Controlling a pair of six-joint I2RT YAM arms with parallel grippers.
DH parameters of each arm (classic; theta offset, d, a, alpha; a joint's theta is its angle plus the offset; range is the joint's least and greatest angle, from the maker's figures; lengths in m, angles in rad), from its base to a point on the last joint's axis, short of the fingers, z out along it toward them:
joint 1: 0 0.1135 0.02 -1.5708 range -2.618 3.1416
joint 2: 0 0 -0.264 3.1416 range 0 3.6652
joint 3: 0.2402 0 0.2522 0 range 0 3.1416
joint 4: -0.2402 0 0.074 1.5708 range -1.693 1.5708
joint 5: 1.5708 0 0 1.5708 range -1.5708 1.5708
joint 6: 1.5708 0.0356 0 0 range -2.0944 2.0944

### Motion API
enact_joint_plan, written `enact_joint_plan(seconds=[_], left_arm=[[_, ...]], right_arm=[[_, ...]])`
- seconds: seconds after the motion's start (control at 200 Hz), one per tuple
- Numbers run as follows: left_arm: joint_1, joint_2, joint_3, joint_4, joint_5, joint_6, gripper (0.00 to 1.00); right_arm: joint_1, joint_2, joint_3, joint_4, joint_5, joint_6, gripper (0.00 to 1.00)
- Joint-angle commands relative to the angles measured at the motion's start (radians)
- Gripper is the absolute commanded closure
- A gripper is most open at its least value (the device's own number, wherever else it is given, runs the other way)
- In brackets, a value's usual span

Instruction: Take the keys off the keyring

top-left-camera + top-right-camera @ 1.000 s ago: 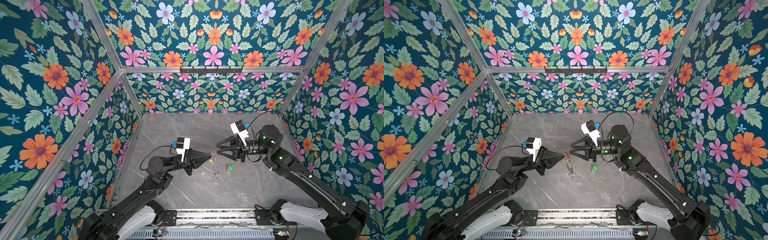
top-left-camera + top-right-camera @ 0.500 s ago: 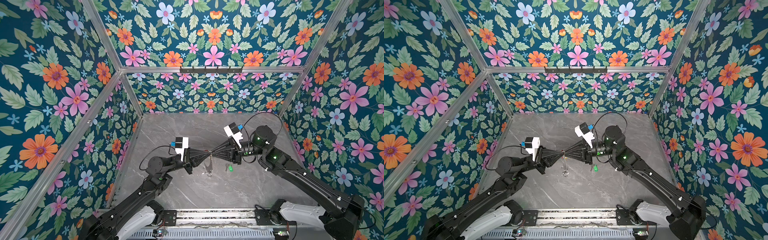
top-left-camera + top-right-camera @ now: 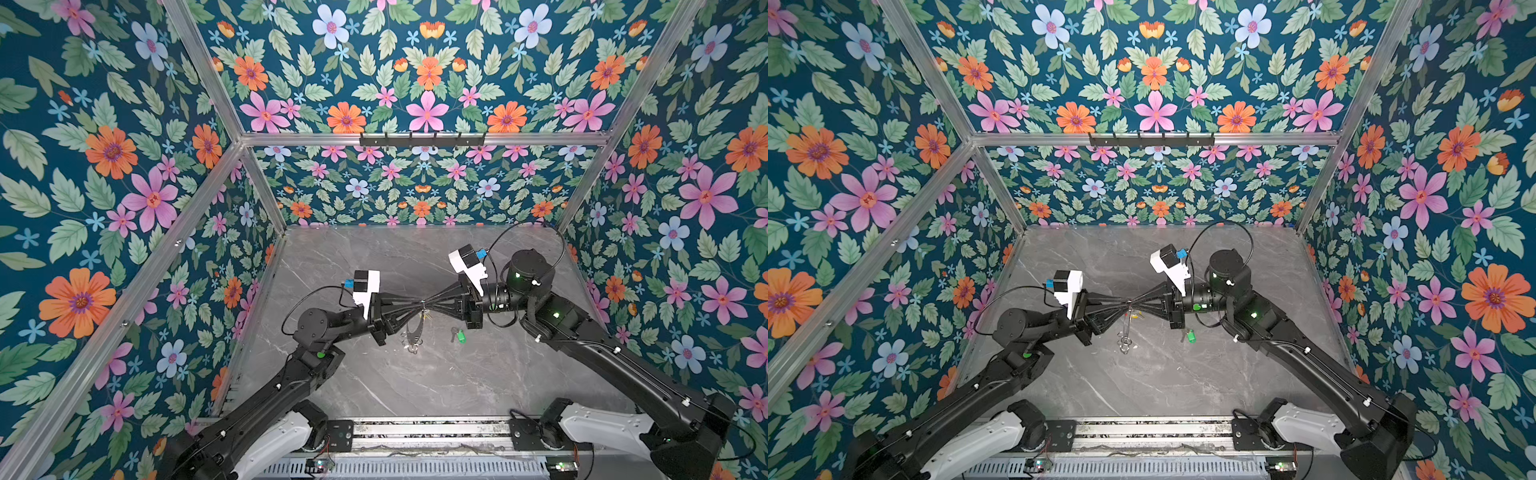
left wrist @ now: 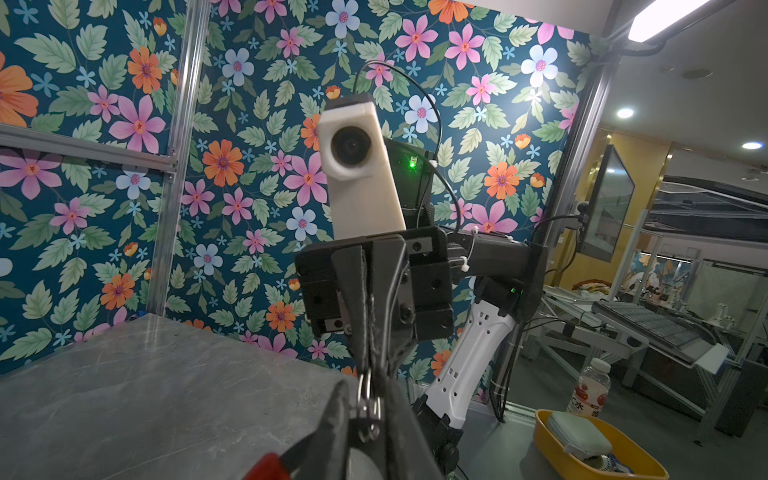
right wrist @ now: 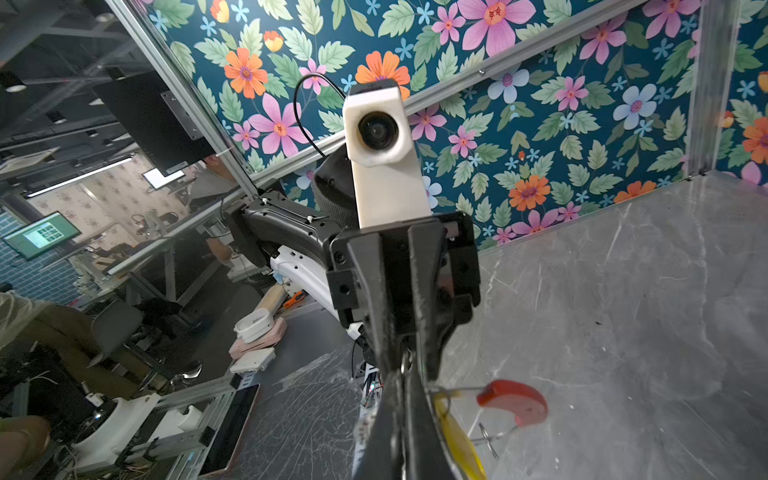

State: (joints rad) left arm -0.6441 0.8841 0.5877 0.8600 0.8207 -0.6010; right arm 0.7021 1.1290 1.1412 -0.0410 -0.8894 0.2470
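**CLEARANCE AND OBSTRUCTIONS**

The left pincer (image 3: 419, 305) and right pincer (image 3: 429, 303) meet tip to tip above mid-bench. Together with their arms they form a barrier across the cell. The keyring (image 3: 413, 334) hangs below the junction toward the bench (image 3: 415, 390) and blocks passage underneath. A green key (image 3: 460, 335) lies on the bench just below the right pincer. The bench surface behind and in front of this line is open in both top views. Floral walls (image 3: 415, 195) close three sides, and a hook rail (image 3: 422, 140) sits high on the back wall.

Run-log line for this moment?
left gripper: open; right gripper: shut on keyring, midair; green key: on table
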Motion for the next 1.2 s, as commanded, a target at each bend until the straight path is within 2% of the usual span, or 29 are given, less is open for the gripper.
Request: enact_joint_plan(seconds=[0.0,0.18,0.3,0.415,0.905,1.015,1.195], left_arm=[[0.027,-0.023,0.031,-0.152,0.017,0.022,0.67],[0.073,0.007,0.112,-0.335,0.146,0.032,0.67],[0.078,0.079,0.192,-0.437,0.277,0.053,0.69],[0.078,0.129,0.243,-0.511,0.349,0.082,0.70],[0.066,0.175,0.256,-0.523,0.350,0.102,0.68],[0.064,0.179,0.256,-0.524,0.345,0.107,0.70],[0.063,0.177,0.256,-0.524,0.350,0.114,0.79]], right_arm=[[0.000,-0.009,0.048,-0.245,0.093,-0.128,1.00],[-0.001,0.014,0.131,-0.460,0.165,-0.234,1.00],[-0.002,0.036,0.175,-0.525,0.190,-0.270,1.00],[-0.001,0.047,0.194,-0.541,0.199,-0.280,1.00],[-0.001,0.072,0.219,-0.510,0.177,-0.264,1.00],[0.002,0.074,0.217,-0.496,0.172,-0.256,1.00],[0.005,0.076,0.212,-0.471,0.174,-0.244,1.00]])
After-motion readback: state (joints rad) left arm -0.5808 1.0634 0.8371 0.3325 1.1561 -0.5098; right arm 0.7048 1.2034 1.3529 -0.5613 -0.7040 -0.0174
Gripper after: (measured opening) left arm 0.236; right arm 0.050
